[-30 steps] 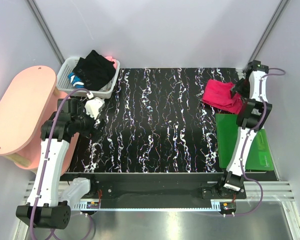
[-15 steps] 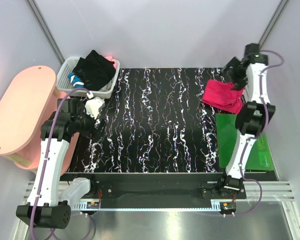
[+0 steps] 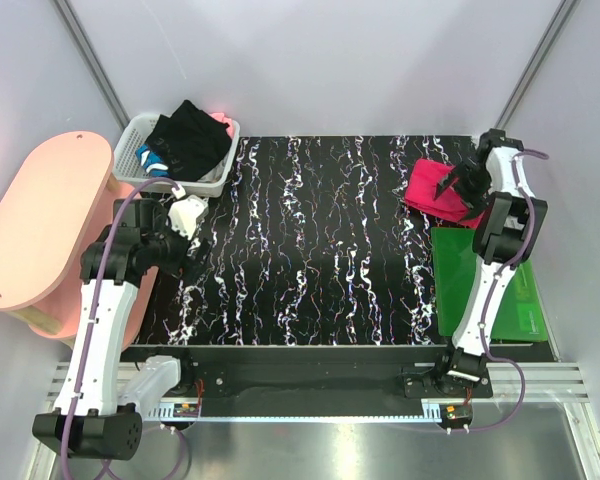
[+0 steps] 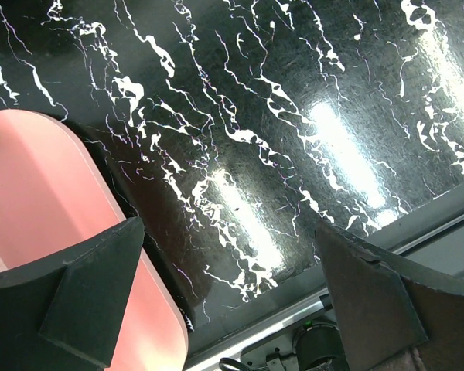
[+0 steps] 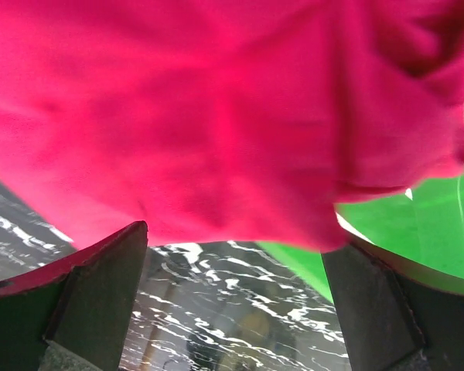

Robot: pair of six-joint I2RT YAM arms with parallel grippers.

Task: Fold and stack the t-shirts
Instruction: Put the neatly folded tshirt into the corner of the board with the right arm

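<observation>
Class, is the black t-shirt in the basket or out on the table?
In: the black t-shirt lies heaped in the white basket, draping its rim.

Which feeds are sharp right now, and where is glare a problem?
Top external: evenly lit and sharp, with no strong glare on the table. Left wrist: sharp, but bright reflections streak the glossy table. Right wrist: the red t-shirt fills most of the frame at close range and looks soft, its folds smeared; the green mat behind it is hardly clearer.
</observation>
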